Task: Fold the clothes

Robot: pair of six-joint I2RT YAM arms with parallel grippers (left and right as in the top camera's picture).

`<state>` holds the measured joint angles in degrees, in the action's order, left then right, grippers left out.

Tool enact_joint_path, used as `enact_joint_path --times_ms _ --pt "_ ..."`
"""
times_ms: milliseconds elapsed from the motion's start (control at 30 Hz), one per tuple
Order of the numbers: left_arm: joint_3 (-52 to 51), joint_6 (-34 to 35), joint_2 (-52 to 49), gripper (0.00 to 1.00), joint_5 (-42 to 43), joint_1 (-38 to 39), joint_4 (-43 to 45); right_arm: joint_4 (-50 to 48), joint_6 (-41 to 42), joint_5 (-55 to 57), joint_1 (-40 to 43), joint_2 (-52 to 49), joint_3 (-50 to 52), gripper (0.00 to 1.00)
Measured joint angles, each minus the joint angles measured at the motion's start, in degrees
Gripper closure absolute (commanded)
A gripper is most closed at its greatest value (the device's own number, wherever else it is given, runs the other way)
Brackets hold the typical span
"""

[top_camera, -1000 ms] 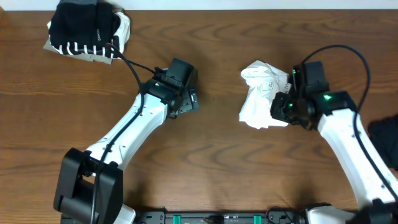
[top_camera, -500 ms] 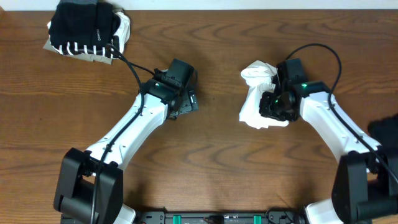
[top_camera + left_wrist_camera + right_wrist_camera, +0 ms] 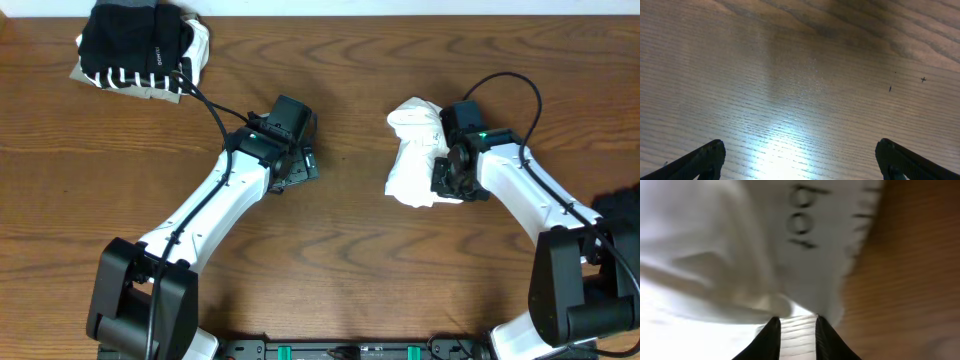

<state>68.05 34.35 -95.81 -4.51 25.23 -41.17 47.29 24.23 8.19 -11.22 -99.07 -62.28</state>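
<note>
The white T-shirt lies crumpled on the wooden table, right of centre. My right gripper presses into its right side. In the right wrist view, white cloth with dark lettering fills the left and middle of the frame. There my right gripper stands with its jaws narrowly apart, at a ribbed white fold. My left gripper hovers over bare wood at the middle. In the left wrist view this gripper is wide open with nothing between its fingers.
A pile of black, striped and beige clothes sits at the far left corner. A dark garment shows at the right edge. A black cable loops up from my left arm near the pile.
My right gripper has moved down into the T-shirt and its jaws have narrowed a little. The shirt has hardly changed. The left arm has not moved.
</note>
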Motion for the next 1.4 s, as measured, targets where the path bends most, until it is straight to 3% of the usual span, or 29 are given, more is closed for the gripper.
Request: enact_joint_path --times_ms 200,333,467,533,800,1067,1333,1400 --pt "0.0 0.0 0.0 0.02 0.0 0.0 -0.2 4.9 0.8 4.3 0.1 0.1 -1.4 0.82" --pt "0.0 0.0 0.0 0.02 0.0 0.0 -0.2 6.9 -0.3 4.4 0.1 1.7 -6.8 0.66" --pt "0.0 0.0 0.0 0.02 0.0 0.0 0.0 3.0 -8.9 0.0 -0.1 4.9 -13.5 0.48" --pt "0.0 0.0 0.0 0.02 0.0 0.0 0.3 -0.3 -14.0 -1.4 -0.5 6.1 -15.5 0.45" --pt "0.0 0.0 0.0 0.02 0.0 0.0 0.4 -3.2 -25.3 -3.2 -1.0 2.0 -16.1 0.45" --pt "0.0 0.0 0.0 0.02 0.0 0.0 0.3 -3.0 -29.9 -1.9 -3.7 -5.2 -16.0 0.45" --pt "0.0 0.0 0.0 0.02 0.0 0.0 0.3 -3.8 -30.9 3.3 -3.7 -9.3 -16.0 0.51" --pt "0.0 0.0 0.0 0.02 0.0 0.0 0.3 -4.8 -31.1 4.1 -3.7 -9.3 -16.0 0.60"
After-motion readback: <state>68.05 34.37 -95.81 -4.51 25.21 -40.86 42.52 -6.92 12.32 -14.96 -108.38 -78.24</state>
